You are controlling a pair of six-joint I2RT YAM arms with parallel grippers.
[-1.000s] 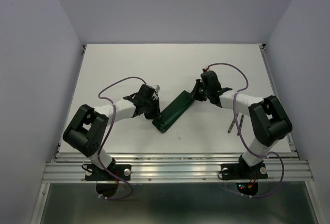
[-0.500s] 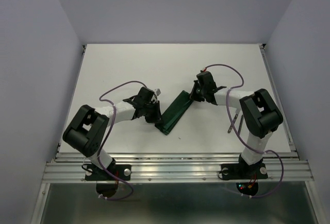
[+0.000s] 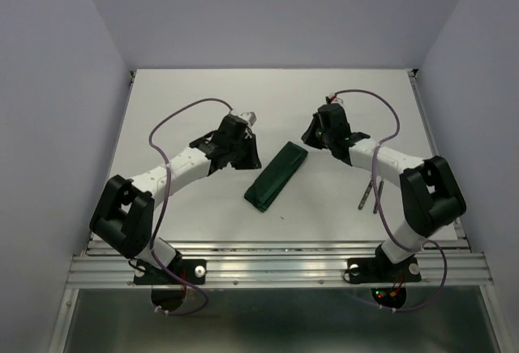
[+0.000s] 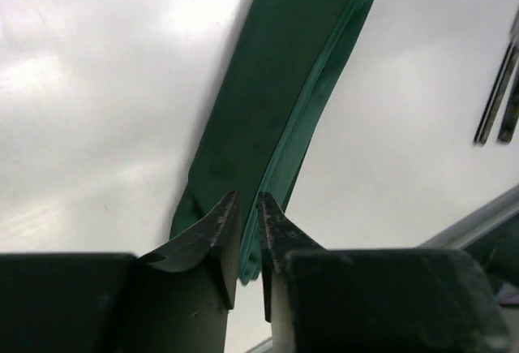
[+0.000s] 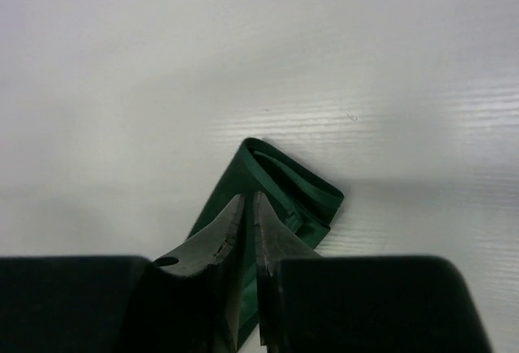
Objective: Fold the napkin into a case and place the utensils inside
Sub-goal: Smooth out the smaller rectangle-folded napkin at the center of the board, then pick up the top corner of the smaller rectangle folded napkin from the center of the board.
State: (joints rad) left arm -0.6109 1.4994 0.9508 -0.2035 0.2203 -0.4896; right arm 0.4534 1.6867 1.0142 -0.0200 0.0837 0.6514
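Left pincer (image 3: 250, 158) and right pincer (image 3: 310, 136) hung on either side of the folded case (image 3: 276, 176), each barely ajar and gripping nothing.

From where I stood, the dark green cloth lay as a long narrow pouch slanting across the middle of the white counter (image 3: 203, 93), its near end pointing left and its far end pointing right. The left pincer sat just left of it, its two fingers parted by a thin slit with only cloth showing below the tips. The right pincer sat by the far right end, its slit narrower still and likewise bare. The utensils (image 3: 373, 193) lay side by side on the counter well to the right, near the right arm, outside the pouch.
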